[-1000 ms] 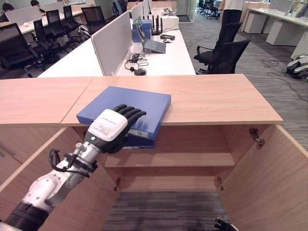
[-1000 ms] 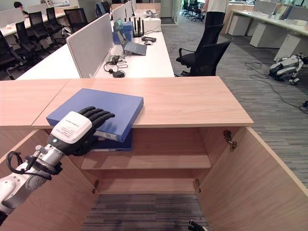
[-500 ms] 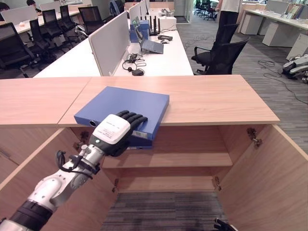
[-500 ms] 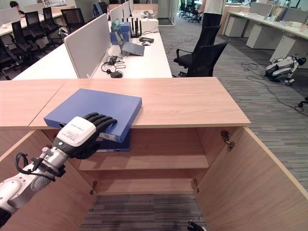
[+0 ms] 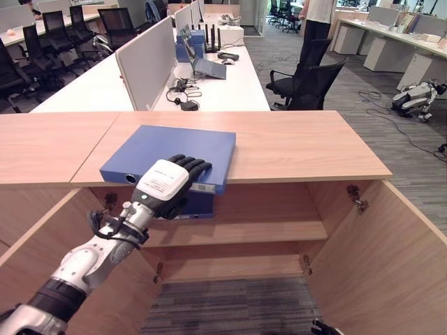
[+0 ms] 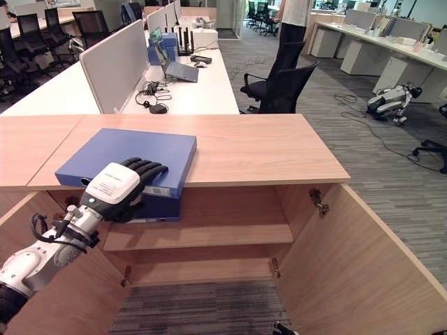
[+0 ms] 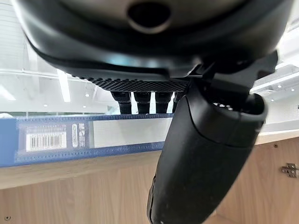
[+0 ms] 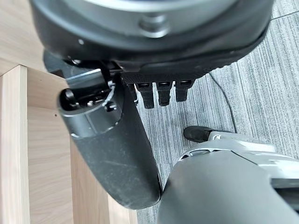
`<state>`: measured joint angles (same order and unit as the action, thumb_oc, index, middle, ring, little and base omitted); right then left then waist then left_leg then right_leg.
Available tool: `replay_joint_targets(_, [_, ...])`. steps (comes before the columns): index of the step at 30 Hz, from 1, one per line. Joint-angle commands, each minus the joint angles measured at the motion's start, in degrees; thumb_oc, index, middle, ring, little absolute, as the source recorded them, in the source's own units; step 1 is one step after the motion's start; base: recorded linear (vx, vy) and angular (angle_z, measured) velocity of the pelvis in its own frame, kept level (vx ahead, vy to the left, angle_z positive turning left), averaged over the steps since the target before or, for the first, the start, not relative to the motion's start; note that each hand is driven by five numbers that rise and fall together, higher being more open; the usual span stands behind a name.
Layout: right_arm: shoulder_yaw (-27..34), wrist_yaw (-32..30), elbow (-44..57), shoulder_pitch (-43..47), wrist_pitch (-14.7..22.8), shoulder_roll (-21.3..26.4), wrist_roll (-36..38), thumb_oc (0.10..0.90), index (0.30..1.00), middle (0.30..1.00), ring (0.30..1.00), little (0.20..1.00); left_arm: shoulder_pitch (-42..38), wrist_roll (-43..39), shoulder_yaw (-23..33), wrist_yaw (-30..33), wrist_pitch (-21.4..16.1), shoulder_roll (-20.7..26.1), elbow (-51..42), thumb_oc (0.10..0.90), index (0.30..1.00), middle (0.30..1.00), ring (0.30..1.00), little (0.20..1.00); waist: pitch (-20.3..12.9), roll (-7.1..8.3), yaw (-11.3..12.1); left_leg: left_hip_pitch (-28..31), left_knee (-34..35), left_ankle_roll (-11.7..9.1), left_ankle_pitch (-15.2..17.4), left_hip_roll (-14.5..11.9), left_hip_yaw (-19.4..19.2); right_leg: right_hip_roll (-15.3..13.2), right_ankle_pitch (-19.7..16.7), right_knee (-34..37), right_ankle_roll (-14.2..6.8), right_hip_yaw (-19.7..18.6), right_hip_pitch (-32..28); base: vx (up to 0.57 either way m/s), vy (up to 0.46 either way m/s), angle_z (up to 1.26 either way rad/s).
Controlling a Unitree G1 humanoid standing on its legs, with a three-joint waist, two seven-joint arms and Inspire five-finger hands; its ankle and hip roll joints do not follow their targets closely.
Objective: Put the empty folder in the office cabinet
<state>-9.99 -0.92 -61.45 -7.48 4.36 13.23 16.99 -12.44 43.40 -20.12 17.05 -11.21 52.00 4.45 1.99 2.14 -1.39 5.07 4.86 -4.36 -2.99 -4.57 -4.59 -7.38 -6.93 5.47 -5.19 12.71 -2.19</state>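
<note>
The blue folder [image 5: 174, 146] lies flat on the wooden cabinet top [image 5: 300, 146], its labelled spine [image 7: 93, 135] hanging over the front edge. My left hand [image 5: 164, 188] is at that edge. Its fingers [image 7: 145, 98] lie over the folder's top and its thumb [image 7: 201, 158] hangs in front of the spine, but it is open, not shut on the folder. A darker blue shape [image 6: 164, 209] shows just below, in the cabinet's upper compartment. Both cabinet doors stand open and the right part of the inner shelf [image 5: 244, 234] is bare. My right hand [image 8: 117, 154] hangs low over the carpet with relaxed fingers.
The open right door [image 5: 398, 258] and left door [image 5: 42, 265] flank the cabinet opening. Behind the cabinet stand white desks with a grey divider [image 5: 143, 66], a black office chair [image 5: 307, 80] and a standing person [image 6: 293, 14]. A small robot [image 5: 415, 98] lies on the carpet at the right.
The whole view has shifted, so the camera moved. My left hand stays at the folder's front edge, still open, and the folder remains on the cabinet top.
</note>
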Motion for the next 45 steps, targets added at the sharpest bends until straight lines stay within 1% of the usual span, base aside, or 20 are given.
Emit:
replay_joint_targets(1, [1.4, -0.2, 0.9, 3.8, 2.0, 2.7, 1.3, 0.800, 0.900, 0.900, 0.900, 0.900, -10.8, -0.5, 2.8, 2.8, 0.9, -1.2, 1.7, 0.800, 0.900, 0.900, 0.900, 0.900, 2.5, -1.39, 0.1, 3.8, 0.1, 0.1, 7.8, -0.2, 0.3, 0.0, 8.6, -0.5, -4.9, 1.9, -6.0, 0.00, 0.000, 0.00])
replay_joint_targets(2, [1.4, -0.2, 0.9, 3.8, 2.0, 2.7, 1.3, 0.800, 0.900, 0.900, 0.900, 0.900, -10.8, -0.5, 2.8, 2.8, 0.9, -1.2, 1.7, 0.800, 0.900, 0.900, 0.900, 0.900, 2.5, -1.40, 0.1, 3.8, 0.1, 0.1, 7.8, -0.2, 0.2, 0.0, 8.6, -0.5, -4.9, 1.8, -6.1, 0.00, 0.000, 0.00])
replay_joint_targets(4, [1.4, -0.1, 1.0, 3.8, 1.9, 2.3, 1.5, 0.800, 0.900, 0.900, 0.900, 0.900, -9.6, -1.3, 3.9, 2.8, 0.9, -2.4, 1.1, 0.406, 0.309, 0.309, 0.309, 0.309, 2.5, -1.22, 0.3, 4.0, 0.1, 0.2, 7.8, -0.2, 0.2, 0.0, 8.7, -0.5, -4.8, 1.7, -6.1, 0.00, 0.000, 0.00])
replay_joint_targets(14, [0.8, 0.2, 1.7, 4.3, 1.7, 1.8, 1.6, 0.800, 0.900, 0.900, 0.900, 0.900, -7.4, -4.8, 8.3, 2.9, 0.3, -4.1, -3.4, 0.400, 0.300, 0.300, 0.300, 0.300, 2.3, -1.03, 1.0, 4.1, 0.1, 0.2, 7.9, -0.1, 0.7, -0.1, 8.8, -0.5, -4.7, 1.8, -6.5, 0.00, 0.000, -0.02])
replay_joint_targets(23, [0.4, 0.3, 1.6, 4.7, 1.5, 1.2, 1.2, 0.800, 0.900, 0.900, 0.900, 0.900, -5.2, -7.0, 12.3, 3.0, -0.2, -3.9, -7.7, 0.400, 0.300, 0.300, 0.300, 0.300, 2.0, -1.29, 1.9, 4.2, 0.1, 0.3, 7.8, 0.2, 1.4, -0.2, 8.9, -0.5, -4.5, 2.3, -7.1, 0.00, 0.000, 0.00])
replay_joint_targets(24, [0.6, 0.4, 1.6, 4.7, 1.4, 1.1, 1.4, 0.800, 0.900, 0.900, 0.900, 0.900, -4.8, -7.4, 13.1, 2.8, -0.2, -3.8, -8.7, 0.400, 0.300, 0.300, 0.300, 0.300, 2.0, -1.37, 2.1, 4.2, 0.1, 0.3, 7.8, 0.2, 1.6, -0.3, 8.9, -0.5, -4.5, 2.4, -7.2, 0.00, 0.000, 0.00])
replay_joint_targets(25, [1.2, 0.6, 1.2, 4.8, 1.2, 0.4, 2.3, 0.800, 0.900, 0.900, 0.900, 0.900, -3.2, -9.9, 16.1, 3.0, -0.8, -4.8, -11.7, 0.400, 0.300, 0.300, 0.300, 0.300, 1.8, -1.49, 2.6, 4.2, 0.1, 0.3, 7.6, 0.3, 1.9, -0.4, 9.0, -0.5, -4.4, 2.8, -7.5, -0.02, -0.013, 0.05])
replay_joint_targets(26, [1.1, 0.6, 1.2, 4.8, 1.2, 0.4, 2.3, 0.800, 0.900, 0.900, 0.900, 0.900, -2.9, -10.0, 16.3, 2.8, -0.7, -4.8, -11.9, 0.400, 0.300, 0.300, 0.300, 0.300, 1.8, -1.52, 2.5, 4.2, 0.1, 0.3, 7.6, 0.3, 1.9, -0.4, 9.0, -0.5, -4.4, 2.8, -7.5, -0.02, -0.012, 0.10])
replay_joint_targets(28, [1.4, 0.7, 1.0, 5.0, 1.2, 0.1, 2.9, 0.800, 0.900, 0.900, 0.900, 0.900, -1.6, -12.8, 18.6, 2.8, -1.5, -6.7, -14.5, 0.400, 0.300, 0.300, 0.300, 0.300, 1.8, -1.62, 2.8, 4.2, 0.1, 0.4, 7.6, 0.4, 2.3, -0.4, 9.0, -0.5, -4.3, 3.0, -7.7, -0.02, -0.013, 0.11])
replay_joint_targets(32, [1.9, 1.2, 1.0, 5.4, 1.0, -0.4, 4.1, 0.800, 0.900, 0.900, 0.900, 0.900, 0.4, -23.0, 22.3, 0.7, -3.8, -12.5, -20.3, 0.400, 0.300, 0.300, 0.300, 0.300, 1.8, -1.79, 3.4, 4.0, 0.1, 0.4, 7.2, 0.6, 2.9, -0.6, 9.1, -0.5, -4.1, 3.5, -7.9, -0.04, -0.015, 0.09])
replay_joint_targets(33, [2.1, 1.6, 1.3, 5.6, 1.0, -0.5, 4.8, 0.800, 0.900, 0.900, 0.900, 0.900, 0.4, -30.4, 23.4, -0.2, -5.0, -15.0, -23.0, 0.400, 0.300, 0.300, 0.300, 0.300, 1.8, -1.92, 3.7, 3.8, 0.1, 0.5, 7.1, 0.7, 3.3, -0.7, 9.1, -0.5, -4.0, 3.8, -8.0, -0.07, -0.021, 0.15])
replay_joint_targets(35, [1.8, 2.1, 1.2, 5.8, 0.8, -0.3, 4.8, 0.800, 0.900, 0.900, 0.900, 0.900, -0.2, -37.7, 23.6, -2.5, -6.3, -16.4, -25.4, 0.400, 0.300, 0.300, 0.300, 0.300, 1.8, -2.15, 3.9, 3.6, 0.1, 0.5, 6.9, 0.8, 3.7, -0.8, 9.0, -0.5, -3.9, 4.1, -8.0, -0.07, -0.019, 0.21])
replay_joint_targets(37, [1.0, 3.1, 1.4, 6.2, 0.3, 0.1, 4.5, 0.800, 0.900, 0.900, 0.900, 0.900, -1.6, -49.0, 22.3, -7.7, -7.5, -18.3, -28.7, 0.400, 0.300, 0.300, 0.300, 0.300, 1.7, -2.43, 4.2, 3.4, 0.1, 0.5, 6.7, 0.8, 4.3, -1.0, 9.1, -0.5, -3.7, 4.6, -8.2, -0.07, -0.026, 0.15])
replay_joint_targets(38, [0.7, 3.3, 1.5, 6.4, 0.3, 0.1, 4.4, 0.800, 0.900, 0.900, 0.900, 0.900, -2.2, -51.7, 21.7, -9.0, -7.8, -18.6, -29.6, 0.400, 0.300, 0.300, 0.300, 0.300, 1.7, -2.49, 4.3, 3.4, 0.1, 0.5, 6.7, 0.9, 4.4, -1.0, 9.1, -0.5, -3.7, 4.8, -8.3, -0.08, -0.034, 0.09])
replay_joint_targets(39, [0.1, 3.6, 1.6, 6.9, 0.2, 0.3, 4.3, 0.800, 0.900, 0.900, 0.900, 0.900, -3.8, -56.9, 20.2, -11.2, -8.0, -19.4, -31.0, 0.400, 0.300, 0.300, 0.300, 0.300, 1.5, -2.66, 4.3, 3.3, 0.1, 0.5, 6.5, 0.9, 4.7, -1.0, 9.2, -0.5, -3.6, 5.0, -8.4, -0.05, -0.021, 0.13])
replay_joint_targets(40, [0.1, 3.6, 1.6, 6.9, 0.2, 0.3, 4.3, 0.800, 0.900, 0.900, 0.900, 0.900, -3.8, -57.0, 20.2, -11.3, -8.0, -19.4, -31.0, 0.400, 0.300, 0.300, 0.300, 0.300, 1.6, -2.67, 4.4, 3.4, 0.1, 0.5, 6.5, 0.9, 4.7, -1.0, 9.2, -0.5, -3.6, 5.0, -8.4, -0.05, -0.022, 0.15])
replay_joint_targets(41, [-0.1, 3.9, 1.5, 7.3, 0.1, 0.3, 4.2, 0.800, 0.900, 0.900, 0.900, 0.900, -4.7, -60.9, 19.4, -13.1, -8.1, -20.0, -31.7, 0.400, 0.300, 0.300, 0.300, 0.300, 1.5, -2.80, 4.4, 3.3, 0.1, 0.4, 6.5, 1.0, 4.8, -1.1, 9.2, -0.5, -3.6, 5.1, -8.5, -0.05, -0.014, 0.11])
replay_joint_targets(42, [-0.6, 4.0, 1.5, 8.1, -0.1, 0.5, 4.1, 0.800, 0.900, 0.900, 0.900, 0.900, -5.9, -67.0, 18.2, -15.4, -7.7, -20.8, -32.4, 0.400, 0.300, 0.300, 0.300, 0.300, 1.5, -3.23, 4.7, 3.2, 0.1, 0.4, 6.2, 1.0, 4.9, -1.1, 9.0, -0.5, -3.6, 5.4, -8.3, -0.05, -0.013, 0.05])
replay_joint_targets(44, [-0.8, 4.2, 1.4, 8.6, -0.1, 0.5, 4.1, 0.800, 0.900, 0.900, 0.900, 0.900, -6.7, -69.3, 17.7, -16.3, -7.6, -20.7, -32.1, 0.400, 0.300, 0.300, 0.300, 0.300, 1.5, -3.41, 4.9, 3.1, 0.1, 0.4, 6.1, 0.9, 4.8, -1.2, 8.8, -0.5, -3.6, 5.4, -8.1, -0.05, -0.010, 0.03])
replay_joint_targets(45, [-1.6, 4.4, 1.2, 9.3, -0.3, 0.4, 4.0, 0.800, 0.900, 0.900, 0.900, 0.900, -7.7, -74.5, 16.2, -17.9, -7.3, -21.5, -31.8, 0.400, 0.300, 0.300, 0.300, 0.300, 1.5, -3.66, 5.2, 2.9, 0.1, 0.3, 5.8, 0.9, 4.6, -1.2, 8.7, -0.5, -3.6, 5.4, -7.8, -0.06, -0.012, 0.01])
